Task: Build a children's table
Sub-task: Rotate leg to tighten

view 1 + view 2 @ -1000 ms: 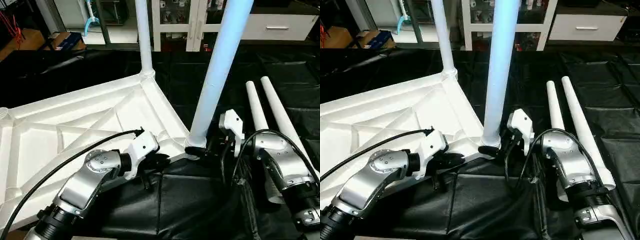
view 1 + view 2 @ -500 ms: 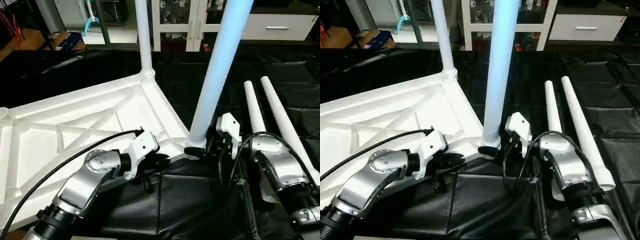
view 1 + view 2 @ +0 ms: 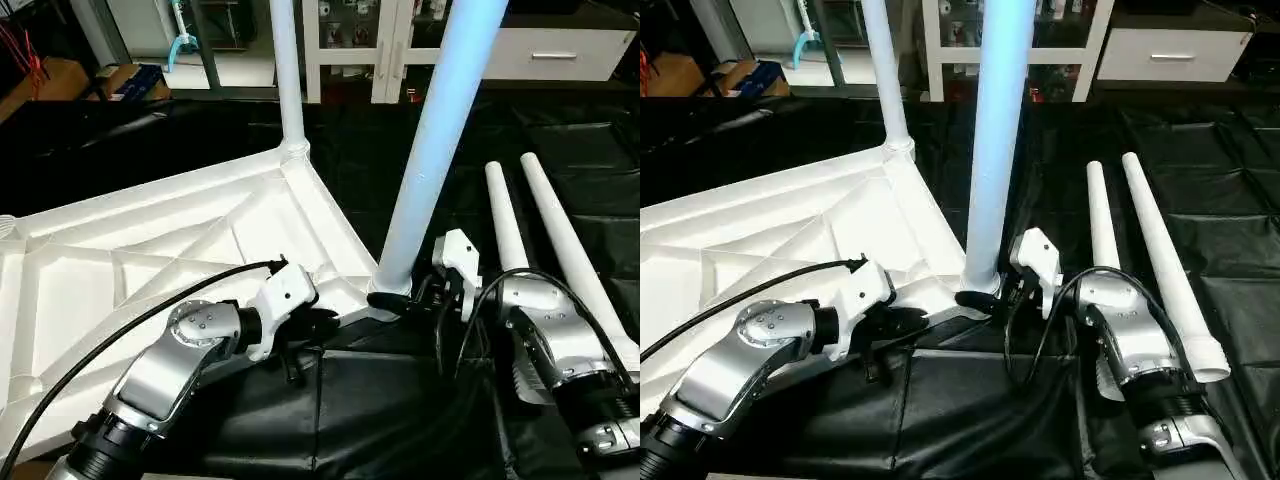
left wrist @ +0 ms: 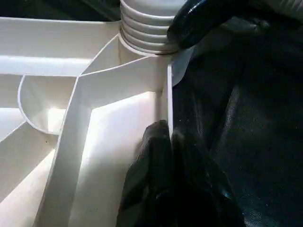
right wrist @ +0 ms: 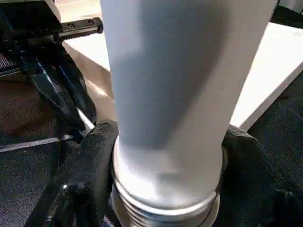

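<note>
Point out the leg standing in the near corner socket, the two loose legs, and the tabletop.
near leg [image 3: 430, 150], left eye view, mid shaft.
loose legs [image 3: 555, 235], left eye view, mid shaft of the outer leg, lying on black cloth.
tabletop [image 3: 150, 245], left eye view, ribbed underside.

Right claw [image 3: 392, 301] apparently clasping upright leg [image 3: 432, 150] at tabletop [image 3: 150, 260] corner socket.
</note>
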Motion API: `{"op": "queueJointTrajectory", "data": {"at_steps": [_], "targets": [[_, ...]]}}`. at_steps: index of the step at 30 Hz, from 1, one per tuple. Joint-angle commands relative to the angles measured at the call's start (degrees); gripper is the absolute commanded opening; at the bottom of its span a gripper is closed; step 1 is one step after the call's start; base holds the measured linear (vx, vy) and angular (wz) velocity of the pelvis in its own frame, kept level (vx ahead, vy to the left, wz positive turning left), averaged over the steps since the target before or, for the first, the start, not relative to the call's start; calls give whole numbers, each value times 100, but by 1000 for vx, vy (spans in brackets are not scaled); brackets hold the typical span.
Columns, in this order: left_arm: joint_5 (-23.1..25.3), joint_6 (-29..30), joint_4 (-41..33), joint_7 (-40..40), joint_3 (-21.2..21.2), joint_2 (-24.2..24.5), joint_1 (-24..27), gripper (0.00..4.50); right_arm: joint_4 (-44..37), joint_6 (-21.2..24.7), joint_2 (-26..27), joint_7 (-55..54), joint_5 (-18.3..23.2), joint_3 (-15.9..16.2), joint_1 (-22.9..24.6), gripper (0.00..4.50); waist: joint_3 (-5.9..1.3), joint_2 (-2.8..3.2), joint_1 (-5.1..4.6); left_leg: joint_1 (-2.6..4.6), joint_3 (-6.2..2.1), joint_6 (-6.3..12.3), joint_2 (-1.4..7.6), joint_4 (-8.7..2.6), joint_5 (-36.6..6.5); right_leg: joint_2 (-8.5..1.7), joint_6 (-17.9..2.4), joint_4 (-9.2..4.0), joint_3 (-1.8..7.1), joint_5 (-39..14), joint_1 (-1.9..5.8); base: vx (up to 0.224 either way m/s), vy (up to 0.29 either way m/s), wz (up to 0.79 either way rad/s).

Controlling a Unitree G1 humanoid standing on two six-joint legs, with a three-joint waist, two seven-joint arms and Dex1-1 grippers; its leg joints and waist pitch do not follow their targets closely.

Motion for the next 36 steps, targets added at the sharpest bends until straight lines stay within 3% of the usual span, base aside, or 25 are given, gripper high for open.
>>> {"op": "queueJointTrajectory", "data": {"at_steps": [1, 9, 11, 15, 16, 17, 18, 24, 26, 27, 36], "targets": [[62, 222, 164, -150, -347, 65, 201, 0, -29, -22, 38, -68, -40, -6, 117, 274, -283, -87, -32, 124, -243, 855, 521, -468, -307, -481, -1738, -357, 218, -319, 258, 0, 0, 0], [54, 258, 152, -73, -307, 19, 212, 0, 190, -101, 235, -525, -75, -165, 261, 273, -240, -75, -59, 139, -249, 616, 526, -532, -751, -480, -1655, -420, 233, -782, 240, 0, 0, 0], [66, 269, 173, 23, -263, -34, 196, 0, 253, -150, 306, -749, -154, -186, 285, 273, -217, -68, -67, 148, -250, 476, 534, -562, -958, -486, -1604, -447, 245, -990, 227, 0, 0, 0], [87, 299, 213, 185, -196, -137, 145, 0, 358, -207, 435, -1163, -297, -224, 308, 273, -137, -78, -120, 177, -278, 146, 533, -636, -1655, -491, -1402, -534, 263, -1918, 198, 0, 0, 0], [146, 412, 316, 515, -82, -343, 0, 0, 497, -220, 649, -1811, -489, -265, 295, 273, -131, -75, -167, 199, -300, -28, 535, -661, -1898, -498, -1279, -560, 271, -2246, 174, 0, 0, 0], [146, 412, 316, 515, -82, -343, -1, 0, 498, -220, 649, -1812, -489, -265, 295, 273, -125, -66, -185, 215, -294, -86, 530, -671, -1972, -485, -1245, -573, 269, -2304, 148, 0, 0, 0], [216, 477, 409, 772, -13, -492, -110, 0, 599, -218, 798, -2263, -650, -280, 272, 273, -139, -85, -221, 210, -304, -148, 517, -683, -1992, -484, -1191, -588, 261, -2304, 171, 0, 0, 0], [318, 703, 831, 1790, 344, -1205, -492, 0, 958, -65, 1368, -3575, -963, -315, 189, 273, -138, -101, -268, 188, -306, -141, 501, -730, -1932, -491, -1113, -646, 259, -2090, 173, 0, 0, 0], [394, 552, 1205, 2431, 546, -1617, -728, 0, 1260, -76, 1723, -4305, -1077, -328, 84, 273, -146, -92, -284, 211, -297, -148, 490, -724, -1987, -482, -1115, -660, 266, -2146, 136, 0, 0, 0], [427, 510, 1322, 2597, 587, -1738, -808, 0, 1371, -100, 1845, -4534, -1100, -329, 42, 273, -154, -111, -290, 199, -302, -135, 482, -719, -1943, -494, -1118, -656, 268, -2110, 155, 0, 0, 0], [502, 498, 1381, 2670, 533, -1914, -879, 0, 1645, -405, 2183, -4916, -1162, -410, -203, 273, -174, -99, -282, 151, -276, 116, 497, -717, -1618, -514, -1174, -638, 269, -1721, 186, 0, 0, 0]]}}
